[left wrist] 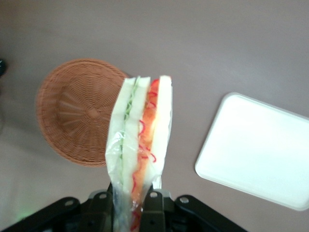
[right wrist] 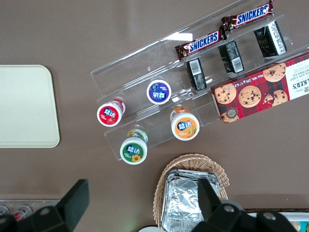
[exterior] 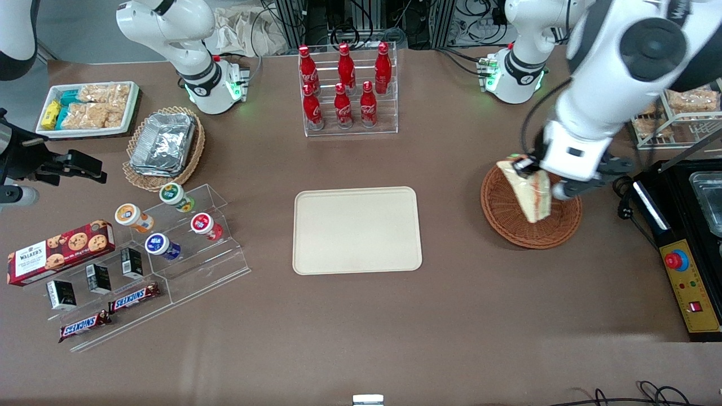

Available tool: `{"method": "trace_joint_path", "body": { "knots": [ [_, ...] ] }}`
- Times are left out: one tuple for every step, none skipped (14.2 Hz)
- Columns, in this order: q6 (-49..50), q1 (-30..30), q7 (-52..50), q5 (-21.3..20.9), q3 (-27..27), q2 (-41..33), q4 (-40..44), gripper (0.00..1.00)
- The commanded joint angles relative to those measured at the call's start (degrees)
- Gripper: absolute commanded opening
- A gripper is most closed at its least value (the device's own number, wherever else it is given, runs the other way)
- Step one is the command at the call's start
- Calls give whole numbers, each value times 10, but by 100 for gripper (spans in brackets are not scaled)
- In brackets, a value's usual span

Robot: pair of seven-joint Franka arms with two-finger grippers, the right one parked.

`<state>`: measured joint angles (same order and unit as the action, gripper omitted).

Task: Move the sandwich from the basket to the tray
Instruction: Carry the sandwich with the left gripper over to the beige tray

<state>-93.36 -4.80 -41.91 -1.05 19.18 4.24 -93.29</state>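
My gripper (left wrist: 133, 200) holds the sandwich (exterior: 529, 190) clamped, lifted clear above the basket (exterior: 507, 217). Transport step: next, carry toward 9 o'clock in the front view, then lower onto the tray (exterior: 356, 230).

Matt brown table (exterior: 350, 332), smooth, no shine. Woven wicker on the reddish-brown basket (exterior: 507, 225), ribbed and rough, toward the working arm's end. Clear glossy plastic film round the sandwich (left wrist: 140, 140), crinkled, catching light, soft pale bread beneath, pinched in the gripper (left wrist: 137, 200) of matt black plastic above the basket. Smooth cream plastic on the tray (exterior: 356, 230) mid-table, dull sheen. Crumpled shiny foil trays (exterior: 163, 142) in tan wicker toward the parked arm's end.
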Motion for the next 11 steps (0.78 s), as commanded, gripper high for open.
{"method": "trace_joint_path", "body": {
  "knots": [
    [-15,-11,19,-26,64,63,23,0],
    [-35,-29,10,-46,77,84,16,0],
    [-51,-55,7,-64,77,109,8,0],
    [-70,-75,5,-75,77,136,3,0],
    [-88,-85,3,-85,77,161,0,0],
    [-108,-95,2,-94,77,184,0,0],
    [-123,-100,2,-96,77,202,0,0],
    [-134,-101,3,-96,77,218,1,0],
    [-150,-102,2,-97,77,232,1,0],
    [-167,-110,2,-97,77,247,1,0],
    [-181,-114,0,-97,76,260,2,0]
  ]
}}
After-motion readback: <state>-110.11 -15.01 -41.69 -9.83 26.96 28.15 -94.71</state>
